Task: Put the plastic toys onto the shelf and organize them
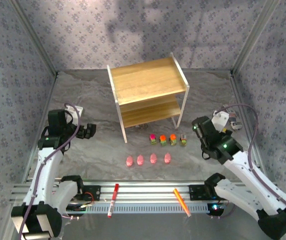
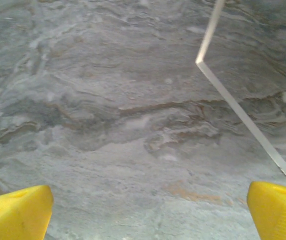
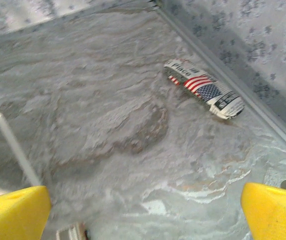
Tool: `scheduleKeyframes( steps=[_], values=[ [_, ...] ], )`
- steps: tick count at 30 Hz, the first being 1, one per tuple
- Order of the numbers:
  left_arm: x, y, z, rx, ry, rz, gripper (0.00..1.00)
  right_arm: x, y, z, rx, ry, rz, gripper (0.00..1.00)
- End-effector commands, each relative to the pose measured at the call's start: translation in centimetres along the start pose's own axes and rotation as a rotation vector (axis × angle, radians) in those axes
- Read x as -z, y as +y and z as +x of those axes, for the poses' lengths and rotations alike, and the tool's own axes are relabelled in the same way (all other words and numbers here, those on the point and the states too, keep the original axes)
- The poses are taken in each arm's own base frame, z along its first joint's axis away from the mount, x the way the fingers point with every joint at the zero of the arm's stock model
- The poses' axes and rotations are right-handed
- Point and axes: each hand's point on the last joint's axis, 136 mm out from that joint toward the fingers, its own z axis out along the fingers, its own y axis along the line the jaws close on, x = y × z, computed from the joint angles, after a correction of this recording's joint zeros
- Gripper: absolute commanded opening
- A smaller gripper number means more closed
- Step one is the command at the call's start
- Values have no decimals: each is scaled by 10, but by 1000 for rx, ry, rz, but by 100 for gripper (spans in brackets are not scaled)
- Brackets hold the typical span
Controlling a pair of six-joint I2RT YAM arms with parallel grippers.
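Four tiny trucks [image 1: 168, 139] stand in a row on the table in front of the shelf [image 1: 148, 92], a two-tier wooden rack in a white frame. Four pink teardrop figures [image 1: 148, 159] lie in a second row nearer the arms. My left gripper [image 1: 89, 131] hovers left of the shelf. In the left wrist view it [image 2: 148, 222] is open over bare table, with the shelf's white frame [image 2: 233, 107] ahead on the right. My right gripper [image 1: 201, 127] is right of the trucks. It [image 3: 145, 217] is open, and a small toy's edge [image 3: 72, 233] shows low between its yellow fingertips [image 3: 15, 212].
A red marker [image 1: 113, 200] and an orange marker [image 1: 181, 201] lie on the rail at the near edge. A small flag-printed object [image 3: 205, 90] lies by the right wall. Patterned walls close in the table on three sides.
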Motion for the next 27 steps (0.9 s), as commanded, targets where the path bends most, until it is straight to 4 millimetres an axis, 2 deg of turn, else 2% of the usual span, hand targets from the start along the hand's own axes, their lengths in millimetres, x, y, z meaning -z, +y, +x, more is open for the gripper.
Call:
scheduleKeyframes(
  steps=[1, 6, 11, 16, 20, 24, 27],
  values=[
    [1, -21, 13, -33, 22, 110, 100, 15, -8, 16, 47, -4, -17, 100],
    [-4, -31, 16, -59, -50, 156, 100, 35, 10, 31, 97, -33, -104, 99],
    [-13, -39, 20, -54, -60, 205, 100, 52, 48, 57, 187, -47, -191, 96],
    [-17, -54, 22, -59, -55, 289, 100, 63, 70, 84, 238, -24, -168, 92],
    [-19, -61, 21, -60, -55, 334, 100, 66, 80, 105, 233, 6, -179, 85],
    [-23, -65, 18, -57, -42, 352, 100, 64, 90, 133, 196, 63, -241, 73],
    [-29, -70, 24, -75, -2, 358, 100, 64, 95, 150, 185, 89, -276, 67]
  ],
)
